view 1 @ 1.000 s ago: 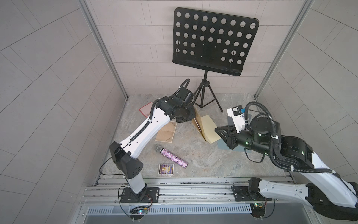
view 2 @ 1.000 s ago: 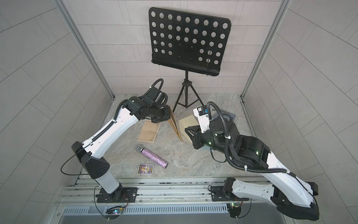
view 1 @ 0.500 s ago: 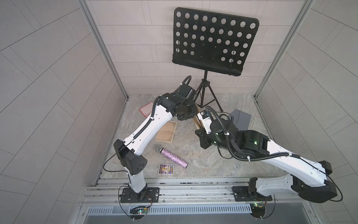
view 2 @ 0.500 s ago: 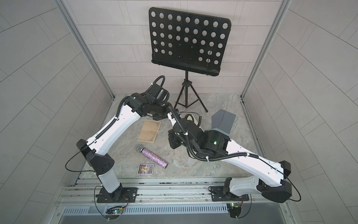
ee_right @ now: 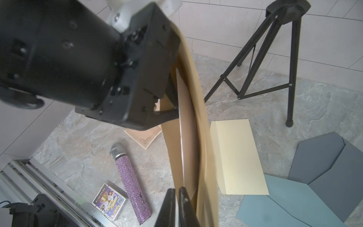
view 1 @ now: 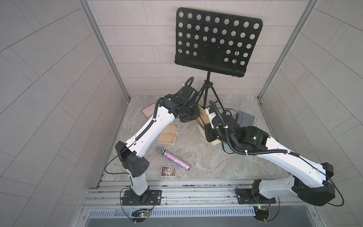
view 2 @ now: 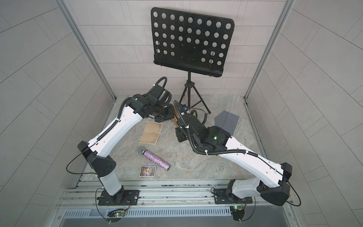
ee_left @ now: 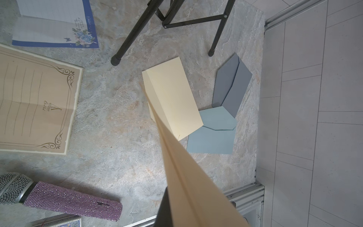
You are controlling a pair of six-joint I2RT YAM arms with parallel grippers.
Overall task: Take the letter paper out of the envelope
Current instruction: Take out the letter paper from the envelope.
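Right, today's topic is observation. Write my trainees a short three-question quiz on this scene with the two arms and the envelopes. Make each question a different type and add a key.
1. Multiple choice: what does the left tool hold up off the table?
A. a tan envelope
B. a drinking cup
C. a pair of scissors

2. True or false: the purple microphone lies on the table, touched by neither tool.

3. Fill in: beside the teal envelope lie a cream envelope and a ____ one.

Key:
1. A
2. True
3. grey envelope
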